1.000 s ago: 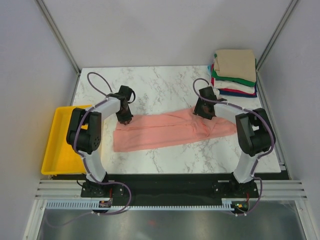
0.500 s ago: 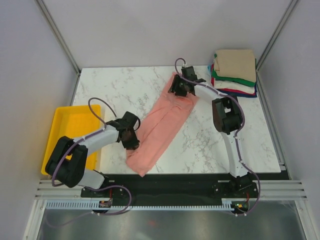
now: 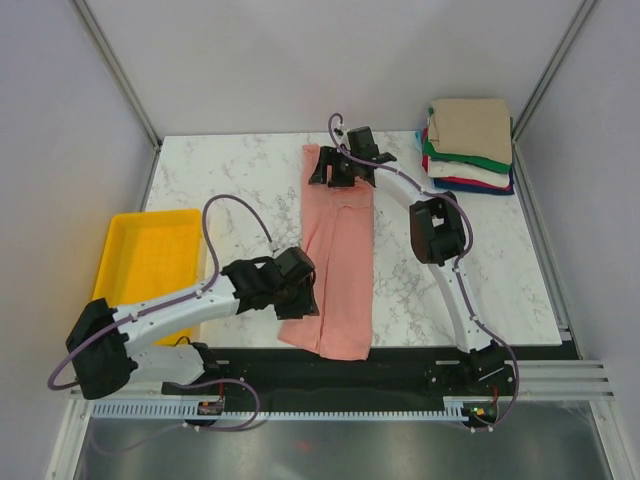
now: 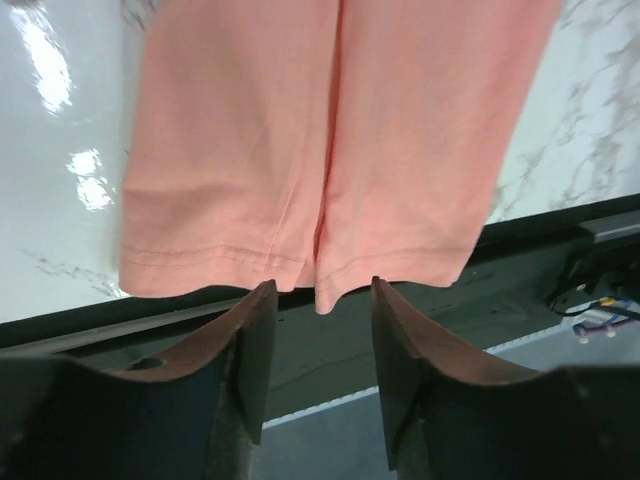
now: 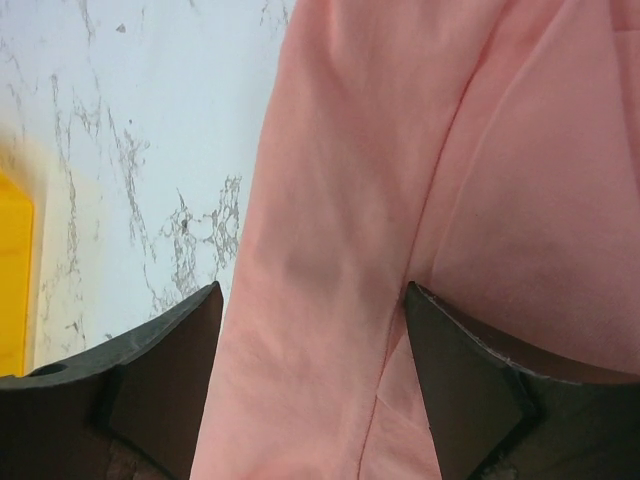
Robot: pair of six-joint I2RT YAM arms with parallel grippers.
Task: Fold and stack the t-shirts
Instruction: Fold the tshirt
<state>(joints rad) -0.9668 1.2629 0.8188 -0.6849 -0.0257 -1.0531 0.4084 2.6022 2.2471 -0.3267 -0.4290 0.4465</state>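
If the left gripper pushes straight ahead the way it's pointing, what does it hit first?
The hem of the salmon-pink t-shirt, just beyond the open left gripper at the near edge of the table. Height is unclear, so it might pass over the cloth.

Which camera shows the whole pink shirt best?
The top external view. There the pink shirt lies full length, a long strip reaching the near edge of the table. The left wrist view shows only its hemmed end, and the right wrist view shows only a creased close-up patch.
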